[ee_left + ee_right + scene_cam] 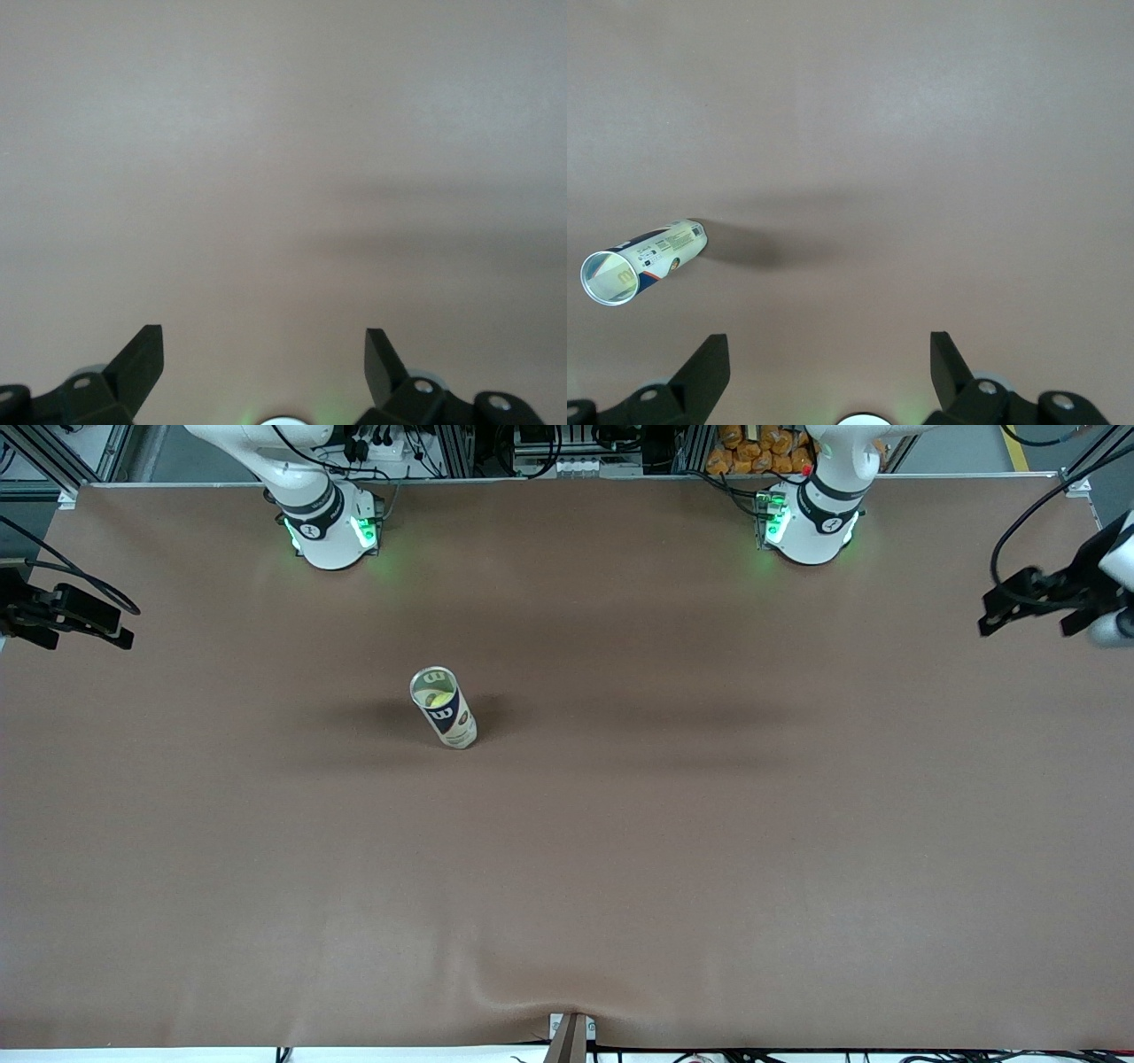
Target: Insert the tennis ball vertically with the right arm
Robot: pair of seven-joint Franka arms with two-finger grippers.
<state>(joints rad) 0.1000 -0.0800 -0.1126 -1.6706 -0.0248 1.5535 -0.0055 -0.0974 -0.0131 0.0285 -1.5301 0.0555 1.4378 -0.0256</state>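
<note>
A tennis ball can (446, 710) with a dark blue and white label stands upright on the brown table, its mouth open at the top. A yellow-green tennis ball (437, 699) shows inside it, below the rim. The can also shows in the right wrist view (651, 257), well apart from the fingers. My right gripper (120, 627) is open and empty, up in the air over the right arm's end of the table, and it shows open in its own view (830, 345). My left gripper (1019, 607) is open and empty over the left arm's end, and its own view (264, 341) shows only bare table.
The brown table mat (673, 850) is bare around the can. The two arm bases (332, 531) (811, 527) stand along the table edge farthest from the front camera. A small bracket (571, 1036) sits at the edge nearest the front camera.
</note>
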